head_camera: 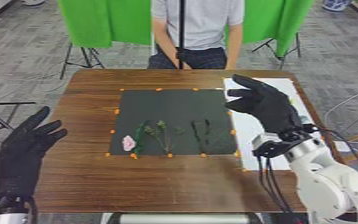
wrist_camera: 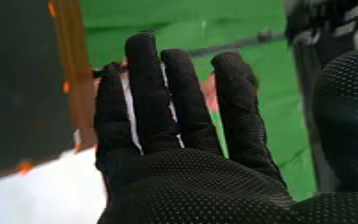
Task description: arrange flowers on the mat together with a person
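Across the head view, the mat (head_camera: 171,107) lies on the brown worktop (head_camera: 167,185), ringed by orange marks (head_camera: 159,90). Four groups lie along its near part, left to right: pink flower (head_camera: 128,143), slender green piece (head_camera: 141,136), branching sprig (head_camera: 165,136) and thin dark stems (head_camera: 201,134). I judge the arrangement partly done, a row laid out; whether more pieces are due, I cannot tell. My right hand (head_camera: 269,102), fingers extended and thumb apart, is above the white sheet (head_camera: 246,127), beside the mat. My left hand (head_camera: 17,152) is at the worktop's left side, fingers straight, likewise without a load.

Right wrist view: the same right hand, fingers upright and slightly spread, grasps nothing; mat and sheet lie beyond it. Any further piece would, I judge, require a fresh grasp.
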Robot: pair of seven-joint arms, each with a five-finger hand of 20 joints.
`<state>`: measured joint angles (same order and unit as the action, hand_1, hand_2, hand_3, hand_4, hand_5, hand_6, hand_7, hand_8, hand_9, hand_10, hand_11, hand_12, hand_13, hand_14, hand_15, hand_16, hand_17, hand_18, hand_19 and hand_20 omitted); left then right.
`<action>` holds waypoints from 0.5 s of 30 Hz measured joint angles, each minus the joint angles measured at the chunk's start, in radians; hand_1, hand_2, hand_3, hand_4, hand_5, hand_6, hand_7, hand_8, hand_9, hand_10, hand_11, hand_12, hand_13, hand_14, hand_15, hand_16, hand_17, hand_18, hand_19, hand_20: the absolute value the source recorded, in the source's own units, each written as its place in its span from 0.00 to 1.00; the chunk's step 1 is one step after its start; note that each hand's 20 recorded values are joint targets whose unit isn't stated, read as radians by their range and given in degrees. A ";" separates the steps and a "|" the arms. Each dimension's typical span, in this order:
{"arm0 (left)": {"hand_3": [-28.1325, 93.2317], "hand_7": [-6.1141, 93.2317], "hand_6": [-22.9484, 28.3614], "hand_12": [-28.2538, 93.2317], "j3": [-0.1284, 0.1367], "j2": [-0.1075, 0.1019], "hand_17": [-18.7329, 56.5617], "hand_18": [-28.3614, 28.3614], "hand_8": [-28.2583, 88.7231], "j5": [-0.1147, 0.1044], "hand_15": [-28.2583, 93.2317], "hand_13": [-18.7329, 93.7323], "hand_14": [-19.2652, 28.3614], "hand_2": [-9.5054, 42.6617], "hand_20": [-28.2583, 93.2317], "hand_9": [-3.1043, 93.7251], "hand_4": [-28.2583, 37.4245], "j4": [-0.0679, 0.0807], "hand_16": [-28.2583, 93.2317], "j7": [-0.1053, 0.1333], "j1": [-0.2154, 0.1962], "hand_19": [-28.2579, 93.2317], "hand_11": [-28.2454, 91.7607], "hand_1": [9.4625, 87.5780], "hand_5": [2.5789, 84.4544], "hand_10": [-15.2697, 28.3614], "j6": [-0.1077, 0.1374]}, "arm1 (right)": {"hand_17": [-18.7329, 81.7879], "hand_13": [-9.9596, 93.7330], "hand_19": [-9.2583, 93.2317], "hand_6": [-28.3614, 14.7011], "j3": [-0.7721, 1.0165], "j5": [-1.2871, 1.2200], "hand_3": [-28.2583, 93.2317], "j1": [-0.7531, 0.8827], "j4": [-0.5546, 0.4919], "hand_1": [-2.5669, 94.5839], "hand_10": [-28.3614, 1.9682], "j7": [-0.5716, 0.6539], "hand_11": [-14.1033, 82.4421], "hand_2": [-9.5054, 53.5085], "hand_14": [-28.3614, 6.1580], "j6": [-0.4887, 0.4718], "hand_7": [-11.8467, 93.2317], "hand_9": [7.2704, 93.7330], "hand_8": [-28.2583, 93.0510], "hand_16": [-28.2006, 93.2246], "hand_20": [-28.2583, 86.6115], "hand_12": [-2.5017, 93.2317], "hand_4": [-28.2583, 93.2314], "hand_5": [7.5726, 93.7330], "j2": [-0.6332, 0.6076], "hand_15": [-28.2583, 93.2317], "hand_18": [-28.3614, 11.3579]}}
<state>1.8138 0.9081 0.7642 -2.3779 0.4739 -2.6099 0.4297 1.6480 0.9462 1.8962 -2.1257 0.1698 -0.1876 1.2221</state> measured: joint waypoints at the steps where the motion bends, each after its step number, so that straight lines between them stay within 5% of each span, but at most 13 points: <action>1: 0.88 0.20 0.52 0.31 -0.001 -0.002 0.12 0.88 0.15 0.000 0.64 0.38 0.94 0.25 0.31 0.39 0.00 0.000 0.16 0.005 -0.001 0.61 0.43 0.07 0.36 0.75 0.000 | 0.26 0.47 0.58 0.63 0.009 -0.003 0.84 0.014 0.002 0.26 0.35 -0.003 0.30 0.15 0.28 0.000 0.23 0.45 0.14 0.33 0.38 0.19 0.01 0.46 -0.001 0.60 0.16; 15: 0.88 0.21 0.53 0.32 -0.025 -0.022 0.12 0.88 0.15 -0.008 0.64 0.38 0.95 0.26 0.32 0.39 0.00 0.000 0.16 0.021 -0.001 0.60 0.43 0.08 0.36 0.76 0.012 | 0.24 0.47 0.58 0.64 0.027 -0.008 0.84 0.068 0.030 0.24 0.35 -0.008 0.29 0.16 0.27 0.008 0.23 0.45 0.15 0.34 0.40 0.19 0.00 0.45 -0.011 0.60 0.13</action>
<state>1.7889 0.8859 0.7559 -2.3775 0.4947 -2.6108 0.4416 1.6751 0.9382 1.9638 -2.0962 0.1613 -0.1800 1.2115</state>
